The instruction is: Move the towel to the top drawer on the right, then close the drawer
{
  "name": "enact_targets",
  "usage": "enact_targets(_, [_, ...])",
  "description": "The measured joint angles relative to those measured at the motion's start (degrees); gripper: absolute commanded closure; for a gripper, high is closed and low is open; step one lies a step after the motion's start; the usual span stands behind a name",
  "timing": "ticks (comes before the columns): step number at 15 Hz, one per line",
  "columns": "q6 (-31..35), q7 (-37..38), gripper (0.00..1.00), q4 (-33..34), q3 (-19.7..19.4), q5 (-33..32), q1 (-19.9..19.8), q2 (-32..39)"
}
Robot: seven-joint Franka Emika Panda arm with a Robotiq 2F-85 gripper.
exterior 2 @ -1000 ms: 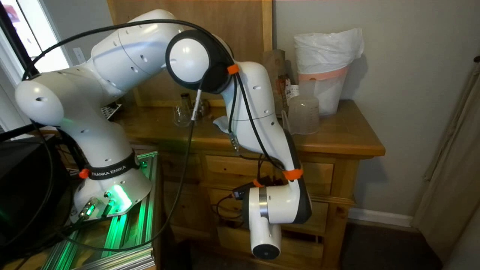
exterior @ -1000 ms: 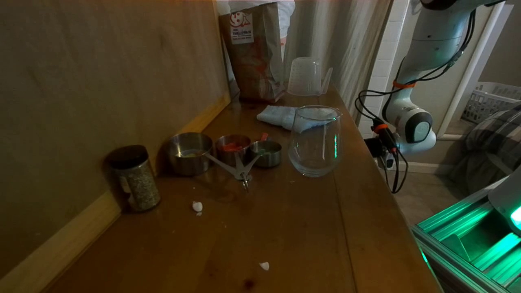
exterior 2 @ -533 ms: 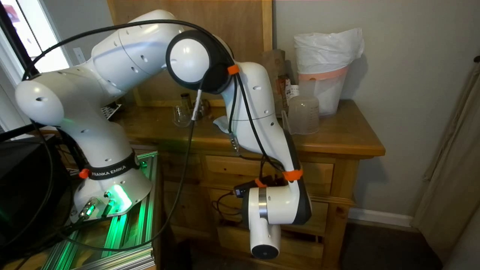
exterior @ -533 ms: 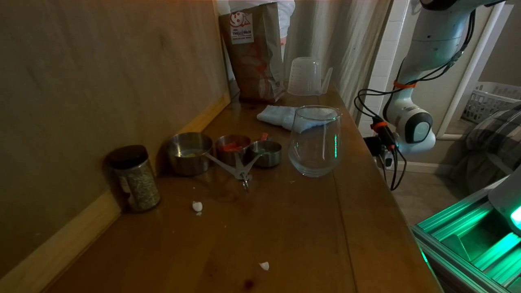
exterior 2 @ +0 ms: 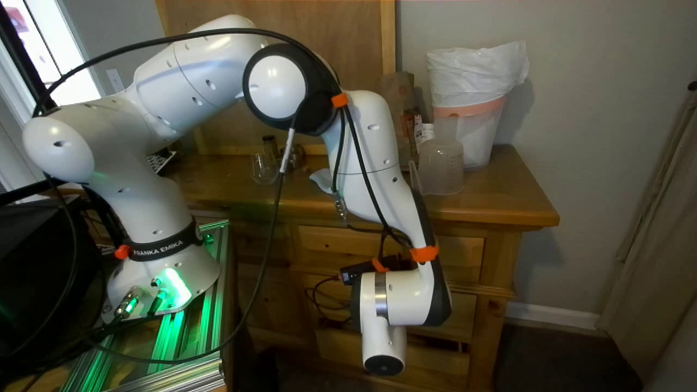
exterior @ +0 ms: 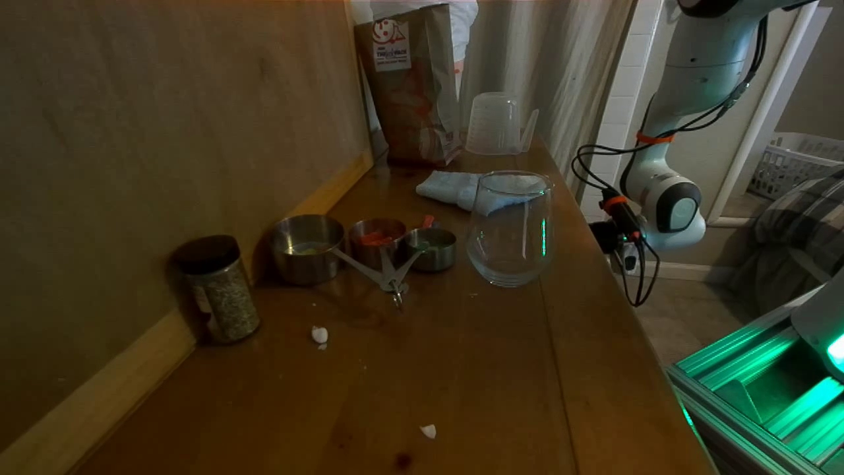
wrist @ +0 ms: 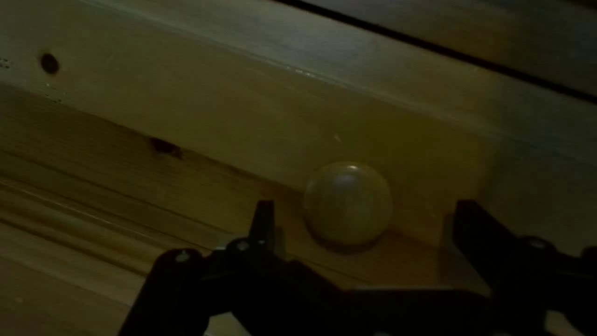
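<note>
Vs. half a sec ago, v. little change. In an exterior view the arm has shifted just a touch, & in an exterior view the cables hanging off it sit a hair higher. Towel hasn't budged: in both exterior views it lies on the wooden top, part of it seen thru the clear glass in an exterior view, nr the measuring jug & paper bag. Metal cups & lidded jar also in same pos.

Gripper is wide, fingers well apart, w/ a round knob showing btwn them & a gap each side (v. dark there, so can't tell how deep they reach, or which drawer it's on). Behind the knob a wood drawer front runs at a slant. Top drawer is partly blocked by the arm; it's not pulled out.
</note>
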Motion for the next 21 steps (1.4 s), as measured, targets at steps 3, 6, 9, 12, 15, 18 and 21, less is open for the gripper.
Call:
enact_targets(3, [-0.21, 0.72, 0.19, -0.11, -0.42, 0.00, 0.18, 0.00])
enact_targets(6, [-0.22, 1.61, 0.05, -0.16, -0.56, 0.00, 0.34, 0.01])
enact_targets(9, [-0.22, 2.36, 0.00, -0.19, -0.56, 0.00, 0.62, 0.11])
enact_targets(12, [-0.25, 3.08, 0.00, -0.27, -0.56, 0.00, 1.07, 0.25])
enact_targets(15, [-0.35, 3.75, 0.01, -0.49, -0.56, 0.00, 1.55, 0.25])
enact_targets(18, [-1.32, 4.07, 0.15, -0.78, -0.56, 0.00, 1.90, 0.25])
enact_targets(21, [-2.38, 4.11, 0.50, -0.85, -0.67, 0.00, 1.95, 0.25])
